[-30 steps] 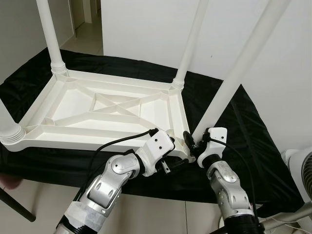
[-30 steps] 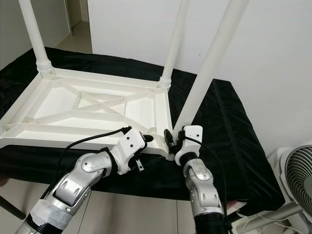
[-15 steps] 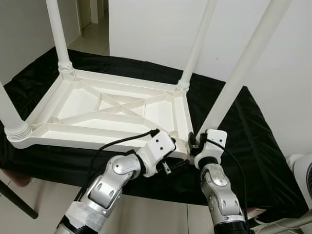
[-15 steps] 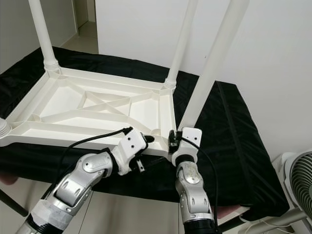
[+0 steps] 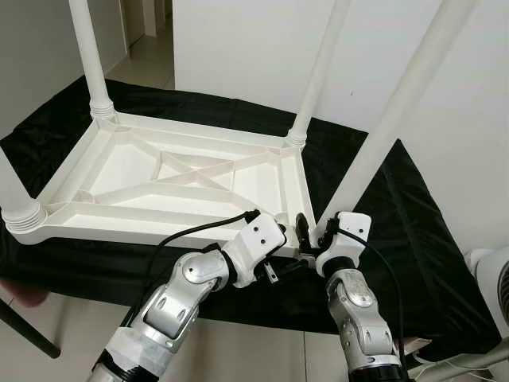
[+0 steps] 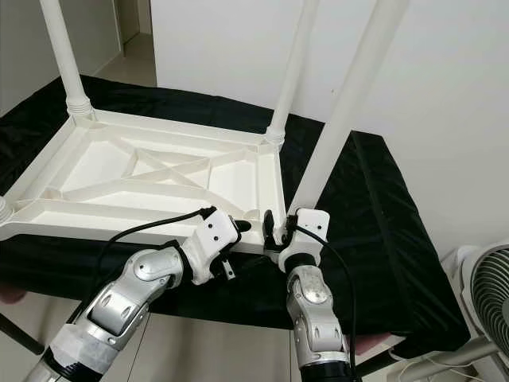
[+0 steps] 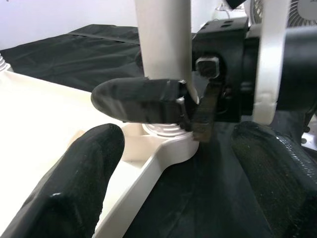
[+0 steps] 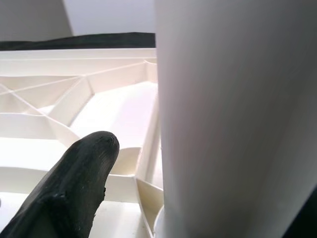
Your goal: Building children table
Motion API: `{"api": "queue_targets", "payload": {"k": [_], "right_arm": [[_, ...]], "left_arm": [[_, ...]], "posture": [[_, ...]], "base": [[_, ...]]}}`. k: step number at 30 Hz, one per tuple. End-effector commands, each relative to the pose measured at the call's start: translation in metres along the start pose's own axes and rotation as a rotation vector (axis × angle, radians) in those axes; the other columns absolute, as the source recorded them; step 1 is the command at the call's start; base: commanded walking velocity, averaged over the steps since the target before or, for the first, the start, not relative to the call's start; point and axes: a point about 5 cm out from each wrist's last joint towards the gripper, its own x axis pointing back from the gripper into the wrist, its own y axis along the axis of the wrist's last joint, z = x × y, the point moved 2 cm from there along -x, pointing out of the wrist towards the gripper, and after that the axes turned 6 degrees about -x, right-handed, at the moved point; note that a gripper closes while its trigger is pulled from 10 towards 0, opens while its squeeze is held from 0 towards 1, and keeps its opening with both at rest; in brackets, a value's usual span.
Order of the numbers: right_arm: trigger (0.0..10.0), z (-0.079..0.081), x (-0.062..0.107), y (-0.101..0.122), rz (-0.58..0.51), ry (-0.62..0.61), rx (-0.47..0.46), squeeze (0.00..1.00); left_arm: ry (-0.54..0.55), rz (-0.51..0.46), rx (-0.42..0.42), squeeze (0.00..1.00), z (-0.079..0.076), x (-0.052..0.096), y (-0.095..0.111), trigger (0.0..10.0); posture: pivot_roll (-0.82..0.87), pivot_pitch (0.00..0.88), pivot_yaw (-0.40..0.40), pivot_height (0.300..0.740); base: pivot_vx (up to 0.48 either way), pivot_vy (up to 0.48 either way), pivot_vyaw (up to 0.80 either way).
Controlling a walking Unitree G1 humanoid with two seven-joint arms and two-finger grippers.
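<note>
Four legs now stand on the upturned white table top (image 5: 175,179), which lies underside up on a black cloth (image 5: 413,239) spread over a low surface. We count one at the far left corner (image 5: 89,56), one at the far right corner (image 5: 318,72), one at the near left corner (image 5: 12,195), and the fourth leg (image 5: 398,111) at the near right corner, which is the one we are working on.

Our right gripper (image 5: 306,232) is at the foot of that fourth leg, its two black fingers set either side of the tube just above the socket; the left wrist view shows one finger (image 7: 138,100) lying across the leg. They appear open around it, with a gap between finger and leg. Our left gripper (image 5: 280,272) waits at the near edge of the table top just beside the same corner, its fingers (image 7: 74,183) spread apart and holding nothing.

We judge this to be the last leg being seated or screwed into its socket (image 7: 166,134), so the build looks close to done. The next move probably calls for turning or pressing the leg home while keeping it upright, with the left gripper steadying the corner so the top does not slide on the cloth.

No containers are in view; a white fan (image 6: 485,298) stands on the floor at the near right
</note>
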Motion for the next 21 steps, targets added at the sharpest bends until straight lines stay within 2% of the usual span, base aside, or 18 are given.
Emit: {"api": "queue_targets", "payload": {"k": [1, 2, 8, 10, 21], "right_arm": [[10.0, -0.004, 0.002, 0.0, 0.007, 0.005, -0.007, 0.13], [10.0, -0.009, 0.002, 0.0, 0.017, 0.045, 0.002, 0.0], [10.0, -0.011, 0.0, -0.001, 0.033, 0.097, 0.02, 0.0], [10.0, -0.006, -0.002, -0.002, 0.033, 0.143, 0.04, 0.0], [10.0, 0.004, -0.005, -0.003, 0.037, 0.238, 0.072, 0.0]], "left_arm": [[-0.02, -0.006, -0.011, 0.0, -0.002, -0.003, 0.001, 10.0], [-0.023, -0.006, -0.012, 0.0, -0.002, -0.003, 0.001, 10.0], [-0.028, -0.007, -0.013, 0.0, -0.002, -0.003, 0.001, 10.0], [-0.033, -0.006, -0.011, 0.0, 0.0, -0.002, 0.001, 10.0], [-0.067, -0.008, -0.018, 0.0, 0.004, -0.003, 0.003, 10.0]], "posture": [[-0.01, 0.0, -0.139, 0.74], [-0.01, 0.0, -0.133, 0.74], [-0.01, 0.0, -0.126, 0.74], [-0.03, 0.0, -0.072, 0.74], [-0.08, 0.0, -0.002, 0.74]], "base": [[0.0, 0.0, 0.0], [0.0, 0.0, 0.0], [0.0, 0.0, 0.0], [0.0, 0.0, 0.0], [0.0, 0.0, 0.0]]}}
